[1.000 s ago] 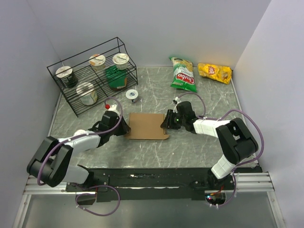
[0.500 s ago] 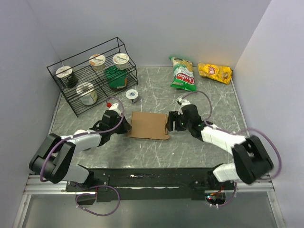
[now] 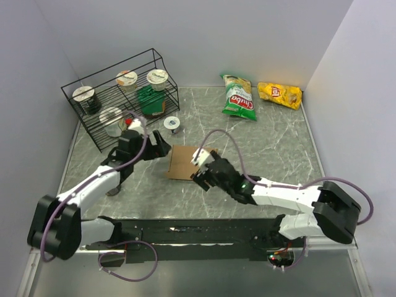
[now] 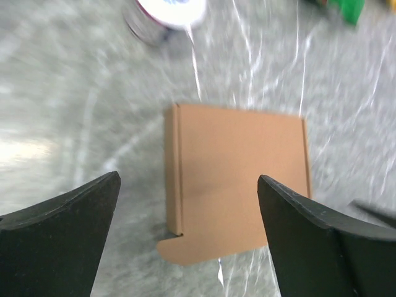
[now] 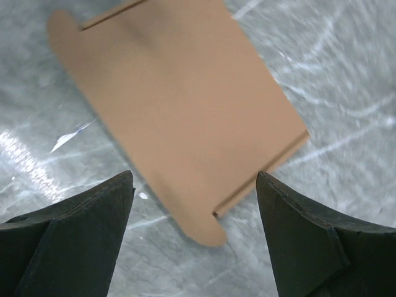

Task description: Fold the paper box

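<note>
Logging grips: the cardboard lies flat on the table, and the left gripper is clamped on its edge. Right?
No. The cardboard lies flat on the table, but the left gripper is open, holding nothing, as the left wrist view shows.

I'm looking at what seems a robotics lab: plain white panels [image 3: 247, 37] are boxing in a marbled counter [image 3: 278, 154], and cabled robot arms [image 3: 281, 193] are sitting bolted to a metal rail [image 3: 334, 234].

Left fingers [image 4: 59, 238] spread wide, right fingers [image 5: 68, 241] spread wide, both empty
</note>
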`<state>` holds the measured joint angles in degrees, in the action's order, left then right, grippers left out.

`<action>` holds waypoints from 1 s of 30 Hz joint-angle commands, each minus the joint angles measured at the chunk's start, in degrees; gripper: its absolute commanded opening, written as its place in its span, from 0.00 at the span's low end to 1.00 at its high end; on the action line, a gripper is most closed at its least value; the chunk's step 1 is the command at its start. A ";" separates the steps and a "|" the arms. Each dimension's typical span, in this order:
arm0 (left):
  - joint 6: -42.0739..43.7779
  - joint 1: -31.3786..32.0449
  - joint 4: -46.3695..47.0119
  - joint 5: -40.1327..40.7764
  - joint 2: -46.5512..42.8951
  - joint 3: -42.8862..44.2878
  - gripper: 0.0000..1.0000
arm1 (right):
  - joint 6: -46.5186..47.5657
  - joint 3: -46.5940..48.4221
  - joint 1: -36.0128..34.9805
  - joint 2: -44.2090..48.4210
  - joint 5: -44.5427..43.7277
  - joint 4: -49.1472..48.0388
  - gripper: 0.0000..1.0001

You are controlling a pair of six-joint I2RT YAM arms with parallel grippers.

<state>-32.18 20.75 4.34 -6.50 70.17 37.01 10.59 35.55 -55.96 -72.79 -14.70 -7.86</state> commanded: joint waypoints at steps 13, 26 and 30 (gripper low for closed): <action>-2.00 -7.74 -4.16 -4.04 -11.99 -3.26 0.99 | 19.81 7.43 -13.02 -23.16 -22.46 -8.39 0.63; -0.69 -8.27 -8.20 -3.96 -14.18 -0.72 0.96 | 30.71 5.85 -15.84 -31.09 -33.37 -20.61 0.39; -0.25 -8.27 -9.87 -4.48 -15.50 0.77 0.96 | 30.72 6.55 -16.28 -30.04 -33.73 -18.25 0.21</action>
<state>-32.62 12.78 -4.36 -9.37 56.86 34.24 40.25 41.21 -71.64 -103.63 -45.56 -24.01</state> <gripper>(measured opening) 0.963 0.269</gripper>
